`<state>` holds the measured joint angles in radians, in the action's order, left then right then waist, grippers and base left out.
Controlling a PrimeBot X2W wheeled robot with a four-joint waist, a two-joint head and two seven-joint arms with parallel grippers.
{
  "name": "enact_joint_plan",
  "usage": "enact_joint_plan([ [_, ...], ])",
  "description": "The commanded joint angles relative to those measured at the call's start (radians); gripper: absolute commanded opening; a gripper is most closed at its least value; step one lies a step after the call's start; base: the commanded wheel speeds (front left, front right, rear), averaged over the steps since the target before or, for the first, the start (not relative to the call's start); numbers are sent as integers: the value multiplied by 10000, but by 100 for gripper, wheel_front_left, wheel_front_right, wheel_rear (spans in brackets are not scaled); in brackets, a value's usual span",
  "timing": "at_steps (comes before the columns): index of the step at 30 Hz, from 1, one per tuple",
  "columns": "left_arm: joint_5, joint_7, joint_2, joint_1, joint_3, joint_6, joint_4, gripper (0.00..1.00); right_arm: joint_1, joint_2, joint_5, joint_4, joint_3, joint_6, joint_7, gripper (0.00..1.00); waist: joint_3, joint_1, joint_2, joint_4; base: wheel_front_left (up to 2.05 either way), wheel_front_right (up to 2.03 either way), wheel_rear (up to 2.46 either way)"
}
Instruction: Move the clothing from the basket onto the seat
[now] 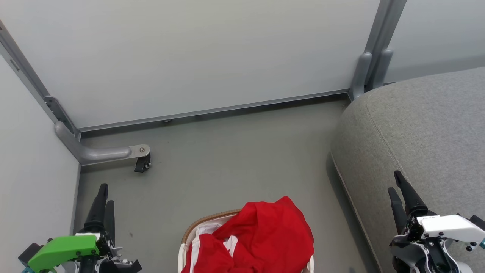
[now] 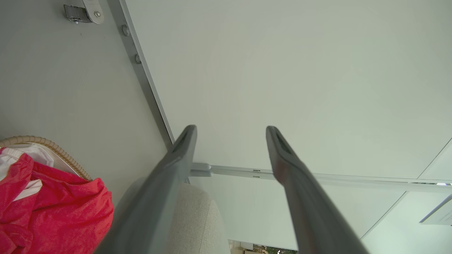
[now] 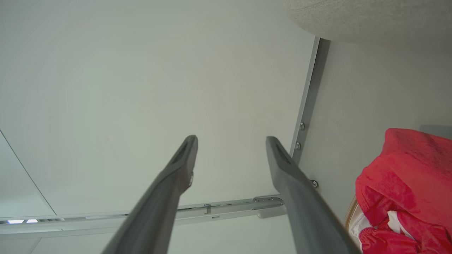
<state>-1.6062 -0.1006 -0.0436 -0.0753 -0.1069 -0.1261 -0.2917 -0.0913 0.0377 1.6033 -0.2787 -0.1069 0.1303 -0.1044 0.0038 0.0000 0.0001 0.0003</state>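
Here, clothing (image 1: 265,235) in basket (image 1: 212,218), caster (image 1: 142,163) beyond, left pincer (image 1: 106,194) wide, right pincer (image 1: 394,181) wide

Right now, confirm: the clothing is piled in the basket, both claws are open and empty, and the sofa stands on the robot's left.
Wrong side: the sofa stands on the robot's right, as the head view shows. The clothing is piled in the basket, and the left claw and right claw are open and empty.

Left gripper (image 1: 105,195): we hold it at the frame's lower left, fingers pointing up and spread apart.
Right gripper (image 1: 394,182): we hold it at lower right, fingers up, likewise parted.
Left wrist (image 1: 62,248): green housing.
Right wrist (image 1: 449,225): white housing.
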Motion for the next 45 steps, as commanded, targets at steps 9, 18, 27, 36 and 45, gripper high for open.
enact_joint_plan([
  [9, 2055, 545, -241, -308, 221, -11, -4, 100, -278, 344, -2002, 154, 171, 1, 576, 100, 30, 0, -1, 24, 0, 0, 0],
  [18, 4219, 931, -251, -272, 417, -6, -46, 100, -360, 405, -4027, 177, 275, 1, 964, 100, 58, 0, -1, 56, 0, 0, 0],
  [27, 5993, 1290, -332, -287, 730, 51, -206, 100, -393, 538, -5695, 78, 680, 2, 1324, 100, 68, 0, -1, 90, 0, 0, 0],
  [36, 7456, 1609, -439, -225, 1081, 158, -420, 100, -403, 590, -7180, -56, 788, 2, 1646, 100, 48, 0, -1, 109, 0, 0, 0],
  [45, 8656, 1910, -561, -282, 1353, 192, -650, 100, -505, 716, -8501, -171, 992, 3, 1948, 100, 85, 0, -1, 120, 0, 0, 0],
])
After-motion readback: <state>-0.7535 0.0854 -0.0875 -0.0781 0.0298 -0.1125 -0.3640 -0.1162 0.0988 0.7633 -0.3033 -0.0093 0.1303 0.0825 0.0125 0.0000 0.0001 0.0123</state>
